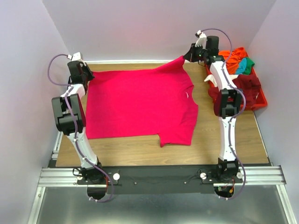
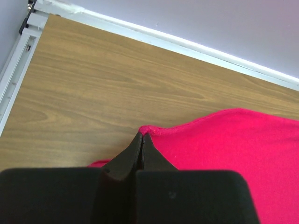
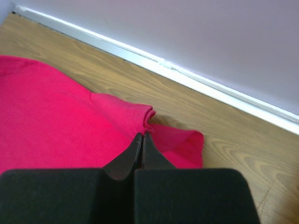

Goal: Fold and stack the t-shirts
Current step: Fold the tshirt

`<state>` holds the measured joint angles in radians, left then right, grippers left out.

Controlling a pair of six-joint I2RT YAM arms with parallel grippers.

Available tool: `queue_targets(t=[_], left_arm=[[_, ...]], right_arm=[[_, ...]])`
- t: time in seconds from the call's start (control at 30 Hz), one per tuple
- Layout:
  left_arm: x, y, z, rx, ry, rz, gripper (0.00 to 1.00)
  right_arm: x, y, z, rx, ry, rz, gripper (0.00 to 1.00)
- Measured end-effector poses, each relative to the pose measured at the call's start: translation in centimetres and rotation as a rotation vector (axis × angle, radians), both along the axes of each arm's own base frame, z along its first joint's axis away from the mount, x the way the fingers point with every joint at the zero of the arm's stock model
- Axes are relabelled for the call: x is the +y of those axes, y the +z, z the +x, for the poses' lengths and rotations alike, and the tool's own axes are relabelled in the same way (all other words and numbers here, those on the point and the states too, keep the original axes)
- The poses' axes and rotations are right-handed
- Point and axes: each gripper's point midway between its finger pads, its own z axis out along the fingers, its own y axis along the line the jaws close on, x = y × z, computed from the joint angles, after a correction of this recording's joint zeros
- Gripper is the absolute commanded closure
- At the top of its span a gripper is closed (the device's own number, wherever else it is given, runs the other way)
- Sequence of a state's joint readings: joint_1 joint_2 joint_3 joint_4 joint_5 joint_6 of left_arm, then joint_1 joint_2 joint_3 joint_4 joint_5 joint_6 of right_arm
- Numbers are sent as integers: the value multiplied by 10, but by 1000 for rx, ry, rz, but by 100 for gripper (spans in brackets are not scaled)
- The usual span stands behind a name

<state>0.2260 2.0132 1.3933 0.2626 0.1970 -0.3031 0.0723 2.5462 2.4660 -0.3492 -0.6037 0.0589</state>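
Limp, light magenta t-shirt (image 1: pixel 140 105): left pincer (image 2: pixel 141 139) and right pincer (image 3: pixel 141 138) clamp its 10 and 1 o'clock corners, likely the best holds.

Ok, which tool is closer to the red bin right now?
Right. The right tool pinches the magenta shirt's sleeve just beside the red bin; the left tool grips the shirt's opposite corner, far from it.

Noted plain magenta t-shirt (image 1: pixel 140 105) on brown wood-grain table (image 1: pixel 212 140). Logged orange shirt (image 1: pixel 236 56), teal shirt (image 1: pixel 242 68), green shirt (image 1: pixel 250 61), dark maroon shirt (image 1: pixel 247 86) in red bin (image 1: pixel 260 103).
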Motion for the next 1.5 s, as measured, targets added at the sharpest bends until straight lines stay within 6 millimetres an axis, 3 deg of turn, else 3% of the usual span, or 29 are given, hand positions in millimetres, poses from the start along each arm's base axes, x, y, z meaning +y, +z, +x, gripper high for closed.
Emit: queue_targets(t=[0.17, 0.37, 0.5, 0.63, 0.97, 1.2, 1.5], left_arm=[[3, 0, 6, 7, -22, 6, 100], [11, -9, 13, 32, -27, 4, 100], [15, -24, 19, 70, -24, -5, 100], [16, -35, 21, 100, -26, -11, 100], [23, -39, 11, 111, -11, -12, 100], [32, -28, 2, 87, 10, -6, 100], [32, -31, -9, 90, 17, -10, 100]], right_arm=[[4, 24, -18, -6, 31, 24, 99], [13, 62, -61, -21, 81, 31, 99], [24, 74, -87, -30, 119, 22, 99], [33, 72, -99, -23, 144, 16, 99], [31, 24, -119, 72, 160, -15, 99], [28, 34, -137, 55, 168, -29, 99], [24, 50, -155, 17, 169, -45, 99]])
